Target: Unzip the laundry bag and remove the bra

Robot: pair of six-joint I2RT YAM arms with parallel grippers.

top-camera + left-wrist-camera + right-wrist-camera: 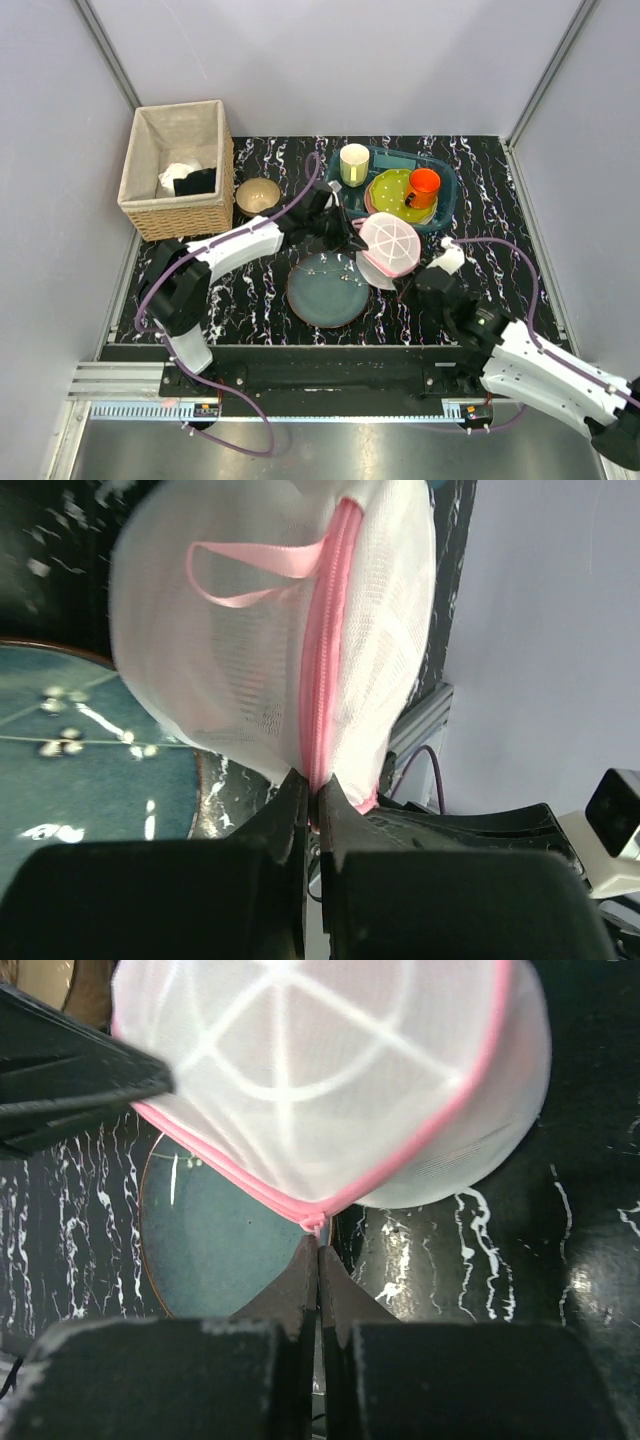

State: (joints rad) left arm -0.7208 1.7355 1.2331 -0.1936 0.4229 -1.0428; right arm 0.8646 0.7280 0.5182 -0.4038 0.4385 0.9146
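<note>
The laundry bag (390, 245) is held at the middle of the tabletop (500, 200). Its round mesh face is turned up and towards the right arm. Its left part overlaps the right rim of the blue-grey plate (328, 290). Its far side lies just beside the teal tray (447, 205). We cannot tell whether the bag rests on the surface or hangs clear of it. We cannot make out its contents through the mesh.

In the left wrist view, the pink zip trim (322, 650) runs down the side wall and appears closed. A pink ribbon loop (250, 575) lies against the mesh beside it.

The left claw (315, 785) is closed, with the lower end of the zip trim pinched between its fingertips. The right claw (318, 1242) is also closed and grips the pink edge piping at the bag's near rim.

The tray carries a cream cup (354, 163), a green plate (388, 188) and an orange mug (423, 186). A brass-coloured bowl (258, 196) stands left of the tray. A wicker basket (180, 215) stands at the far left corner.
</note>
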